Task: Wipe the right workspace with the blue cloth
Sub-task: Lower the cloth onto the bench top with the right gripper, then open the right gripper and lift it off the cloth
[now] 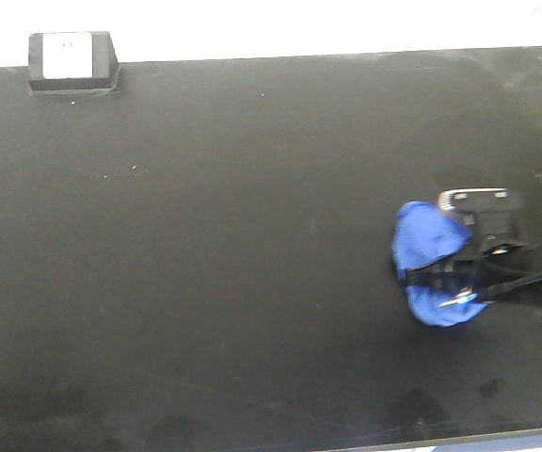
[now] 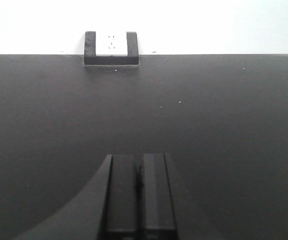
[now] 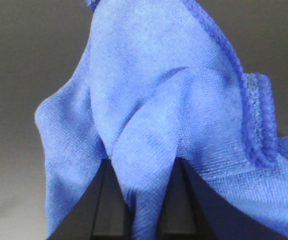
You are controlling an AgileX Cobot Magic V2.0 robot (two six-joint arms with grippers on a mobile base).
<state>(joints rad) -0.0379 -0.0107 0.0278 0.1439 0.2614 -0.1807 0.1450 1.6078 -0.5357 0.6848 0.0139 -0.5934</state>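
The blue cloth (image 1: 428,264) lies bunched on the black table at the right side. My right gripper (image 1: 459,273) is over it, shut on a fold of the cloth. In the right wrist view the blue cloth (image 3: 169,110) fills most of the frame, and a fold of it is pinched between the two black fingers (image 3: 109,210). My left gripper (image 2: 138,170) is shut and empty, held up over bare black table; it does not show in the front view.
A black holder with a white socket plate (image 1: 71,60) stands at the table's back left edge, also in the left wrist view (image 2: 111,49). The black table top (image 1: 215,245) ends at a white wall behind. The front edge runs along the bottom right.
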